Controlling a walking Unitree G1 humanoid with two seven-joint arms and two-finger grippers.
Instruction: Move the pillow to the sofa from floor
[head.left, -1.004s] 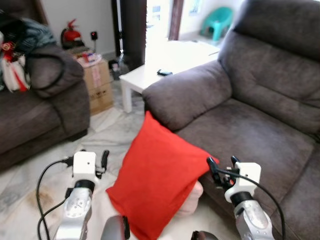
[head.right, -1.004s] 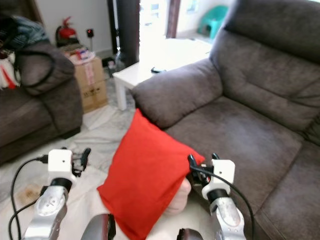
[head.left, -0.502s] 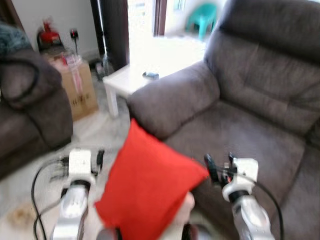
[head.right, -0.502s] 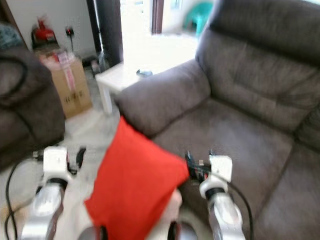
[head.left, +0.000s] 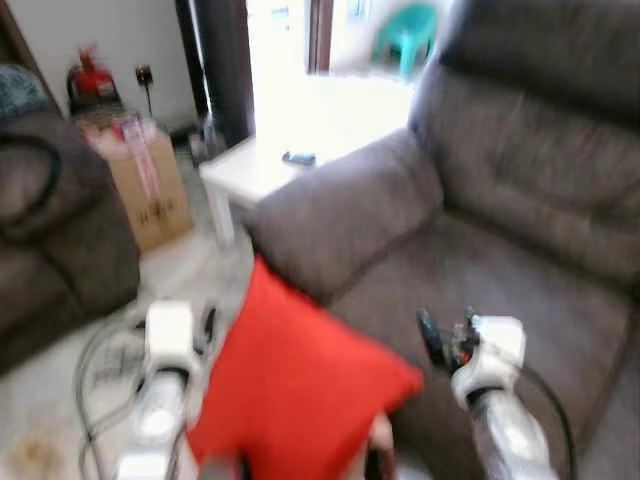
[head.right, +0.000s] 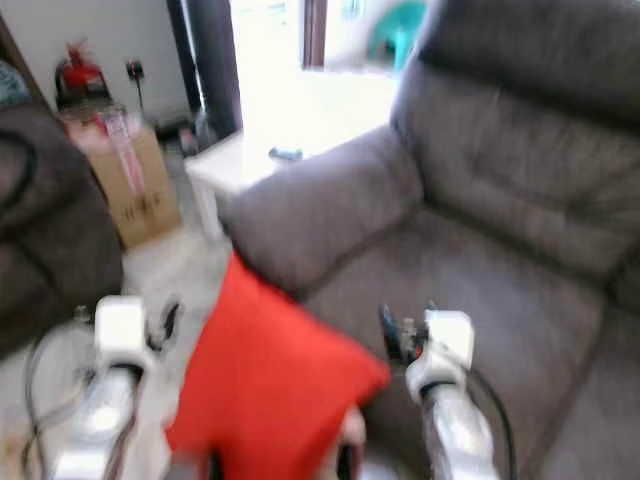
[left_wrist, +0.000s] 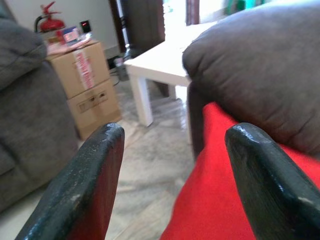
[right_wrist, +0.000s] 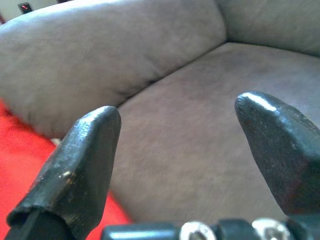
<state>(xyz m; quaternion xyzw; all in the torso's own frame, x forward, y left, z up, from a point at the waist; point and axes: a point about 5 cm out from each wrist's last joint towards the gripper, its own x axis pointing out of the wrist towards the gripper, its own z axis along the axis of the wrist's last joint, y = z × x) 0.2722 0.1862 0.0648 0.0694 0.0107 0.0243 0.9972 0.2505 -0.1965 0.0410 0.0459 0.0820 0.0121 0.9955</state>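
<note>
Square red fabric pillow (head.left: 300, 400) between left gripper (left_wrist: 172, 175) and right gripper (right_wrist: 175, 165) | both spread, pinching nothing | risk: slipping short of grey fabric sofa (head.left: 520, 260), unclamped.

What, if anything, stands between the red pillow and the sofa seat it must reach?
Nothing visible does. The red pillow leans at the front of the sofa seat, beside its armrest; the seat cushion is bare.
</note>
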